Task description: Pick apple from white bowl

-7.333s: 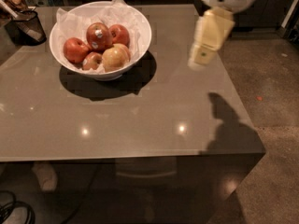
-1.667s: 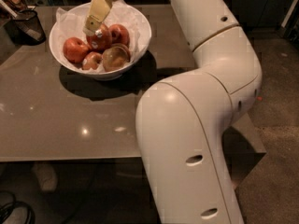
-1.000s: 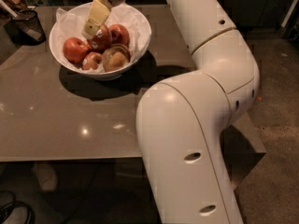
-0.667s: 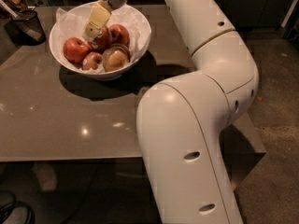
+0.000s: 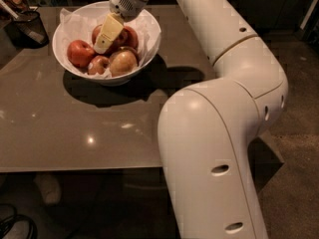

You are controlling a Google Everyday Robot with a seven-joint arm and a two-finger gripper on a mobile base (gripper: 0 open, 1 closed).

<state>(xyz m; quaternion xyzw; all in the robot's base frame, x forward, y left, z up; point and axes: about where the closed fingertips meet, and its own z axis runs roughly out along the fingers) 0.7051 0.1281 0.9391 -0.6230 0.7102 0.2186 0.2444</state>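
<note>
The white bowl (image 5: 149, 30), lined with crumpled white paper, stands at the far left of the table and holds several apples. My gripper (image 5: 105, 35) hangs inside the bowl, tilted down to the left, right over the dark red apple (image 5: 95, 33). It covers most of that apple, and the sticker is hidden. A bright red apple (image 5: 79, 53) lies at the left, a small red one (image 5: 98, 64) at the front, a yellowish-green one (image 5: 124, 62) at the front right and another red one (image 5: 131, 37) behind it.
A black mesh cup (image 5: 30, 28) with utensils stands at the table's far left corner. My large white arm (image 5: 219, 133) fills the right of the view, over the grey table's (image 5: 75, 128) right edge. Dark floor lies to the right.
The gripper came from the table's right side to over the bowl, and in the last second it has sunk lower onto the dark red apple. The apples have not moved.
</note>
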